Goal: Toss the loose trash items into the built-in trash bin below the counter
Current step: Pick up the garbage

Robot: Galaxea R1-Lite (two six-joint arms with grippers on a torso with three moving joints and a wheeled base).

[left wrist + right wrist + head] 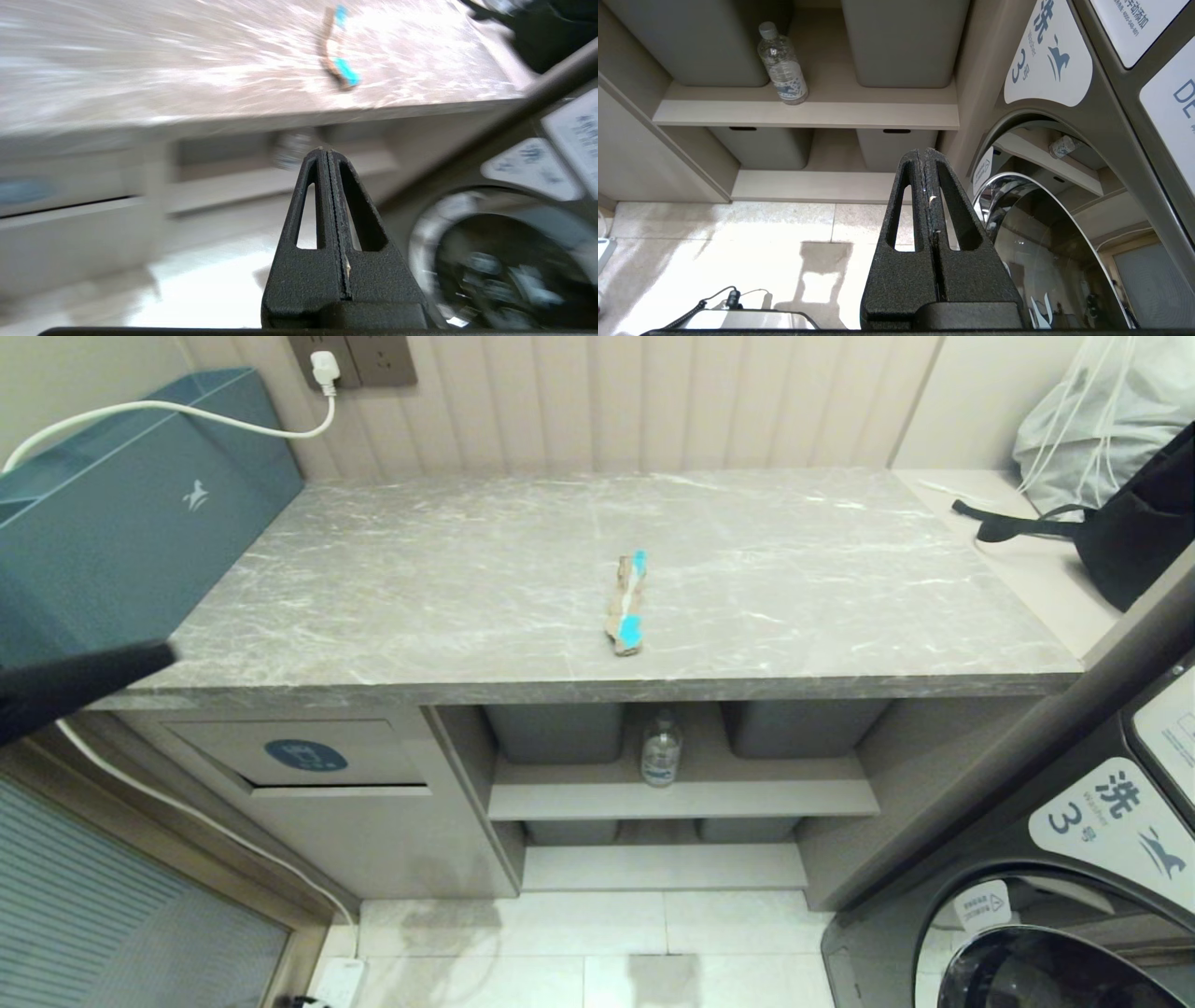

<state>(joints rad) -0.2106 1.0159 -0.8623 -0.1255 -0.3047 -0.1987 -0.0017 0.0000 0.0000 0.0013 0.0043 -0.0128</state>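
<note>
A crumpled brown paper wad with teal scraps [626, 607] lies near the front middle of the grey marble counter [420, 579]; the left wrist view also shows the wad [338, 51]. A small clear water bottle [661, 751] stands upright on the shelf under the counter, between two grey tubs, and the bottle [783, 65] shows in the right wrist view too. The beige trash bin flap [299, 754] with its blue oval sticker sits below the counter at the left. My left gripper [324, 151] is shut and empty, out in front of the counter. My right gripper [923, 151] is shut and empty, low, facing the shelves.
A teal box [131, 513] with a white cable stands on the counter's left end. A black bag [1130, 513] and a grey sack lie at the right. A washing machine [1074, 868] stands at the right. Grey tubs [555, 728] fill the shelves. Part of a dark arm [75, 686] shows at the left edge.
</note>
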